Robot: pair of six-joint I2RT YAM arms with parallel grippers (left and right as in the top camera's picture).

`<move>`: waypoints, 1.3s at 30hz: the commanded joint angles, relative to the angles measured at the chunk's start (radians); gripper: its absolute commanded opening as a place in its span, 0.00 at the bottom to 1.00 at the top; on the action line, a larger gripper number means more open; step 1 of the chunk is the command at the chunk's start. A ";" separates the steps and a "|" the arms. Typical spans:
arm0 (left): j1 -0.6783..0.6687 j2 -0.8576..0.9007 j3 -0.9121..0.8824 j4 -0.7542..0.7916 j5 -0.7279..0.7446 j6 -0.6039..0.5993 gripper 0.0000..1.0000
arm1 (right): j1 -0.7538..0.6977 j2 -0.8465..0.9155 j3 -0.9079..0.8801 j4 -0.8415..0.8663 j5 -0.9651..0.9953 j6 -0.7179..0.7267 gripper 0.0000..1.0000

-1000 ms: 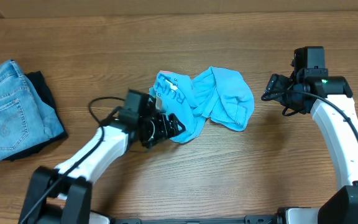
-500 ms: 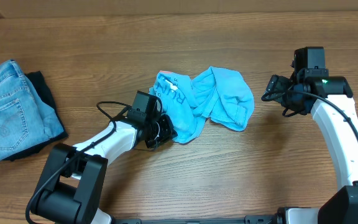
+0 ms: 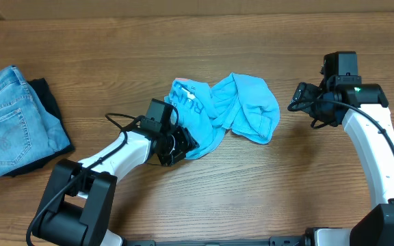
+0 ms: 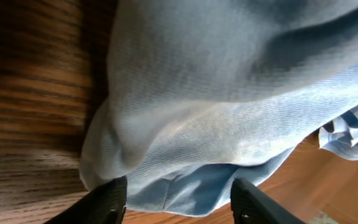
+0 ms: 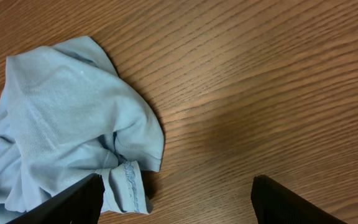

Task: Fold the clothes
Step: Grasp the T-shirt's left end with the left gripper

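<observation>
The sky-blue T-shirt (image 3: pixel 228 113) lies crumpled in a heap at the table's middle, white lettering showing on its left part. My left gripper (image 3: pixel 182 144) is open at the shirt's lower left edge; in the left wrist view its two fingers (image 4: pixel 178 202) straddle a fold of the shirt's hem (image 4: pixel 229 118), low over the wood. My right gripper (image 3: pixel 298 98) is open and empty, held above the table just right of the shirt. In the right wrist view the shirt's sleeve and stitched hem (image 5: pixel 67 130) lie by the left finger, bare wood between the fingers (image 5: pixel 176 202).
Faded blue jeans (image 3: pixel 9 123) lie on a black folded garment (image 3: pixel 46 102) at the far left edge of the table. Bare wood table (image 3: pixel 204 198) surrounds the shirt.
My left arm lowered its gripper a little and turned it at the shirt's lower left edge. The right arm and the shirt have not moved.
</observation>
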 commanded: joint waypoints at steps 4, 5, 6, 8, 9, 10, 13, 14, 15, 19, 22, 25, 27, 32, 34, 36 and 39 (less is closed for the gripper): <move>0.006 -0.040 -0.010 -0.040 -0.131 0.049 0.85 | -0.004 0.001 -0.002 0.005 0.006 0.001 0.80; 0.007 -0.056 -0.010 -0.056 -0.163 0.049 0.84 | -0.004 0.001 -0.002 0.005 0.006 0.001 0.80; 0.007 -0.080 -0.010 -0.066 -0.203 0.050 0.84 | -0.004 0.001 -0.002 0.005 0.006 0.001 0.80; 0.007 -0.108 -0.010 -0.066 -0.222 0.049 0.84 | -0.004 0.001 -0.002 0.005 0.006 0.001 0.81; 0.006 -0.113 -0.010 -0.067 -0.222 0.050 0.84 | -0.004 0.001 -0.002 0.005 0.006 0.002 0.80; 0.007 -0.113 -0.010 -0.066 -0.221 0.050 0.83 | -0.004 0.001 -0.002 0.005 0.006 0.001 0.80; 0.007 -0.124 -0.010 -0.043 -0.222 0.106 0.84 | -0.004 0.001 -0.002 0.006 0.006 0.001 0.81; 0.006 -0.127 -0.010 -0.054 -0.221 0.098 0.84 | -0.004 0.001 -0.002 0.009 0.006 0.001 0.81; 0.006 -0.126 -0.010 -0.084 -0.225 0.067 0.84 | -0.004 0.001 -0.002 0.010 0.006 0.002 0.81; 0.006 -0.126 -0.010 -0.195 -0.245 -0.008 0.82 | -0.004 0.001 -0.002 0.009 0.006 0.002 0.81; 0.006 -0.126 -0.010 -0.178 -0.277 -0.008 0.78 | -0.004 0.001 -0.002 0.008 0.006 0.002 0.81; -0.002 -0.125 -0.010 -0.161 -0.316 -0.008 0.73 | -0.004 0.001 -0.002 0.005 0.006 0.002 0.81; -0.016 -0.124 -0.010 -0.146 -0.320 -0.008 0.64 | -0.004 0.001 -0.002 0.004 0.006 0.002 0.81; -0.059 -0.055 -0.010 -0.104 -0.320 -0.029 0.55 | -0.004 0.001 -0.002 -0.008 0.006 0.002 0.81; -0.059 -0.017 -0.010 -0.102 -0.295 -0.035 0.56 | -0.004 0.001 -0.002 -0.012 0.006 0.002 0.81; -0.059 -0.013 -0.010 -0.103 -0.289 -0.038 0.56 | -0.004 0.001 -0.002 -0.011 0.006 0.002 0.81; -0.059 -0.013 -0.010 -0.101 -0.289 -0.038 0.37 | -0.004 0.001 -0.002 -0.013 0.006 0.002 0.81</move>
